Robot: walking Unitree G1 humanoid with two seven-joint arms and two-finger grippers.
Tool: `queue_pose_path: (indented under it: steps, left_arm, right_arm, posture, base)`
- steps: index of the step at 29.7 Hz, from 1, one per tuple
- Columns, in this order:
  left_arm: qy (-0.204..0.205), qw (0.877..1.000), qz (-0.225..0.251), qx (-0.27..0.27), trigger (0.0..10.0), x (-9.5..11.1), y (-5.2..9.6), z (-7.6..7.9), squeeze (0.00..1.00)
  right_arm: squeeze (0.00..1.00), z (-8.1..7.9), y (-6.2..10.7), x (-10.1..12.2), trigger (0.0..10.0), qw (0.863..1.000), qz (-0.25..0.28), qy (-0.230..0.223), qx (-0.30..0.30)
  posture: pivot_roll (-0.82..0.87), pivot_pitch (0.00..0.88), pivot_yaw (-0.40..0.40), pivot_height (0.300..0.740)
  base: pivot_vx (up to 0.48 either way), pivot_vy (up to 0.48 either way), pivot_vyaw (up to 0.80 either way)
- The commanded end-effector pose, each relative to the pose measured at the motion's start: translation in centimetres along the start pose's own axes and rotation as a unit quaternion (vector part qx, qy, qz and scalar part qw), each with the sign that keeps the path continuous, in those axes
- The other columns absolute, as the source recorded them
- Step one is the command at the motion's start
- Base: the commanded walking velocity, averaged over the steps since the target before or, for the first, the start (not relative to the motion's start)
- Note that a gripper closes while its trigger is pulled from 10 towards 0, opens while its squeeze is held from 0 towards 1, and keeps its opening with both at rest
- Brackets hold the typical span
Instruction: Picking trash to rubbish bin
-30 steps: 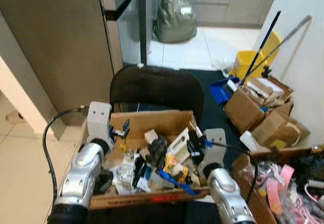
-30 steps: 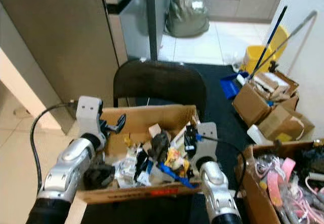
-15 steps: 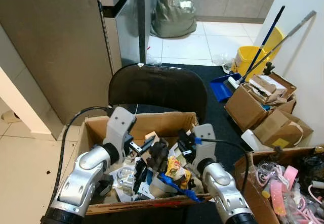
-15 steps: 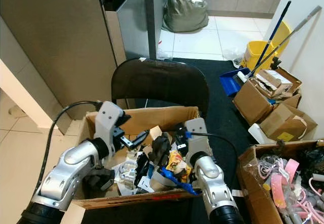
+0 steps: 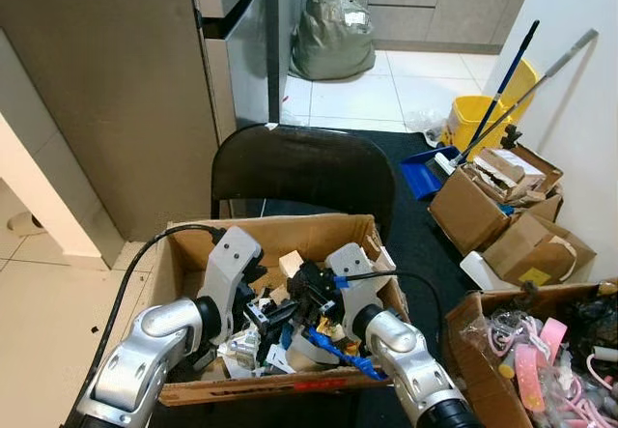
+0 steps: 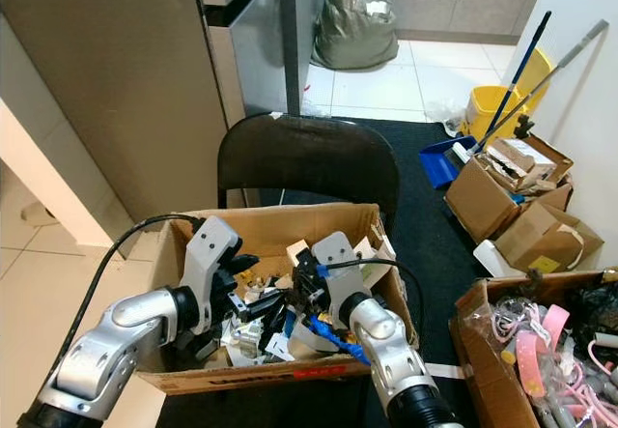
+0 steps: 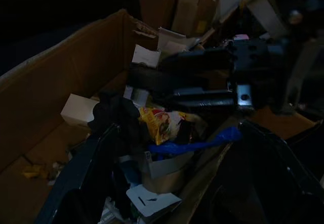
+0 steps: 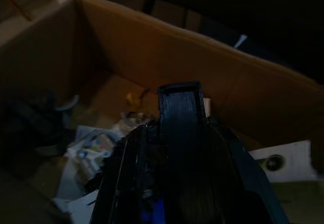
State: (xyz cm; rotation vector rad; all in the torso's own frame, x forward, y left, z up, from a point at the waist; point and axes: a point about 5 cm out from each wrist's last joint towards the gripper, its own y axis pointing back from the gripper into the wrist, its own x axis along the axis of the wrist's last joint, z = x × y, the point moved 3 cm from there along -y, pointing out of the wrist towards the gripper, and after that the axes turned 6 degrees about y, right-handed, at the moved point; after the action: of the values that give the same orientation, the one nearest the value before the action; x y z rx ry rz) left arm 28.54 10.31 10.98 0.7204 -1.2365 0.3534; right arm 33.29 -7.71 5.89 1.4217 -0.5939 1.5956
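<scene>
A cardboard box [image 5: 290, 227] full of mixed trash rests on a black chair [image 5: 299, 169]. Both grippers are down inside it. My left gripper [image 5: 268, 314] is open above the heap, its fingers [image 7: 86, 183] spread wide around a blue strip [image 7: 202, 142] and a yellow wrapper [image 7: 162, 123]. My right gripper [image 5: 301, 288] reaches in from the right, its fingers [image 8: 179, 133] closed on a black object and pointing at the box's far wall. The two grippers nearly meet over the middle of the pile. A small white carton [image 5: 290, 262] lies just behind them.
A steel fridge [image 5: 116, 80] stands to the left. A stuffed green bag [image 5: 333, 27] sits on the tiled floor beyond. On the right are a yellow mop bucket [image 5: 473, 119], stacked cardboard boxes [image 5: 488, 191] and a box of pink items [image 5: 541, 351].
The left gripper has moved over the pile toward the middle. The right gripper has slid left across the box to meet it. The camera has shifted slightly.
</scene>
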Motion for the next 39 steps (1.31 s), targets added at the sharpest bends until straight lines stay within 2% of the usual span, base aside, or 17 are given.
queue_pose_path:
  steps: [1,2,3,9,10,15,16,17,18,20,21,22,23,24,30,33,39]
  left_arm:
    - [-0.002,1.000,-0.016,-0.004,10.0,-0.4,0.4,0.1,0.00]
    - [-0.002,1.000,-0.016,-0.004,10.0,-0.4,0.4,0.1,0.00]
    - [-0.003,1.000,-0.018,-0.003,10.0,-0.4,0.4,0.1,0.00]
    - [-0.014,0.999,-0.036,0.006,10.0,-0.8,0.5,-0.2,0.00]
    - [-0.014,0.999,-0.036,0.006,10.0,-0.8,0.5,-0.2,0.00]
    - [-0.016,0.999,-0.020,0.032,10.0,-0.3,0.5,-0.9,0.00]
    - [-0.015,0.997,-0.002,0.077,10.0,0.3,0.4,-2.1,0.00]
    - [-0.015,0.997,-0.002,0.077,10.0,0.3,0.4,-2.1,0.00]
    - [-0.016,0.991,0.020,0.134,10.0,0.9,0.4,-3.6,0.00]
    - [-0.018,0.962,0.040,0.269,10.0,1.5,1.2,-6.9,0.00]
    - [-0.018,0.962,0.040,0.269,10.0,1.5,1.2,-6.9,0.00]
    - [-0.019,0.952,0.045,0.301,10.0,1.6,1.5,-7.7,0.00]
    - [-0.022,0.949,0.055,0.310,10.0,1.8,1.4,-7.6,0.00]
    - [-0.026,0.953,0.059,0.296,10.0,1.9,1.2,-7.2,0.00]
    - [-0.050,0.961,0.061,0.265,10.0,1.9,0.3,-5.9,0.00]
    - [-0.050,0.959,0.064,0.273,10.0,1.7,-0.1,-5.8,0.00]
    - [-0.060,0.957,0.068,0.275,10.0,1.9,-0.3,-5.9,0.00]
  right_arm:
    - [0.15,0.4,0.0,-0.4,10.0,1.000,-0.006,-0.009,-0.017]
    - [0.15,0.4,0.0,-0.4,10.0,1.000,-0.006,-0.009,-0.017]
    - [1.00,0.6,0.0,-0.4,10.0,1.000,-0.007,-0.015,-0.023]
    - [1.00,1.3,0.1,-0.4,10.0,0.999,-0.007,-0.018,-0.043]
    - [0.00,1.5,0.1,-0.4,10.0,0.999,-0.009,-0.014,-0.051]
    - [0.00,2.9,0.3,-0.5,10.0,0.995,-0.011,-0.014,-0.098]
    - [0.00,4.0,0.7,-0.6,10.0,0.990,-0.008,-0.022,-0.136]
    - [0.00,4.0,0.7,-0.6,10.0,0.990,-0.008,-0.022,-0.136]
    - [0.00,5.2,1.3,-0.7,10.0,0.984,-0.002,-0.038,-0.176]
    - [0.00,7.1,2.9,-1.9,10.0,0.966,-0.010,-0.082,-0.245]
    - [0.00,7.1,2.9,-1.9,10.0,0.966,-0.010,-0.082,-0.245]
    - [0.00,7.5,3.5,-2.4,10.0,0.959,-0.013,-0.103,-0.263]
    - [0.00,7.7,4.4,-3.1,10.0,0.954,-0.016,-0.113,-0.278]
    - [0.00,7.6,4.6,-3.2,10.0,0.953,-0.017,-0.112,-0.280]
    - [0.00,7.0,5.0,-3.6,10.0,0.951,-0.020,-0.117,-0.286]
    - [0.00,6.1,5.2,-3.8,10.0,0.948,-0.025,-0.126,-0.292]
    - [0.00,6.2,5.4,-3.8,10.0,0.946,-0.025,-0.125,-0.298]
  posture:
    - [0.05,0.115,0.013,0.740]
    - [0.05,0.115,0.013,0.740]
    - [0.05,0.115,0.013,0.740]
    - [0.05,0.113,0.016,0.740]
    - [0.05,0.114,0.017,0.740]
    - [0.04,0.112,0.018,0.740]
    - [0.04,0.111,0.017,0.740]
    - [0.04,0.111,0.017,0.740]
    - [0.04,0.109,0.016,0.740]
    - [0.04,0.107,0.019,0.740]
    - [0.04,0.107,0.019,0.740]
    - [0.03,0.105,0.021,0.740]
    - [0.03,0.104,0.025,0.740]
    - [0.03,0.103,0.026,0.740]
    - [0.02,0.098,0.030,0.740]
    - [0.02,0.097,0.032,0.740]
    - [0.02,0.097,0.033,0.740]
  base:
    - [0.000,0.000,0.00]
    - [0.000,0.000,0.00]
    - [0.000,0.000,0.00]
    - [0.000,0.000,0.00]
    - [0.000,0.000,0.00]
    - [0.000,0.000,0.00]
    - [0.000,0.000,0.00]
    - [0.000,0.000,0.00]
    - [0.000,0.000,0.00]
    - [0.000,0.000,0.00]
    - [0.000,0.000,0.00]
    - [0.000,0.000,-0.80]
    - [0.000,0.000,-0.80]
    - [0.000,0.000,-0.80]
    - [0.000,0.000,-0.80]
    - [0.000,0.000,-0.80]
    - [0.000,0.000,-0.80]
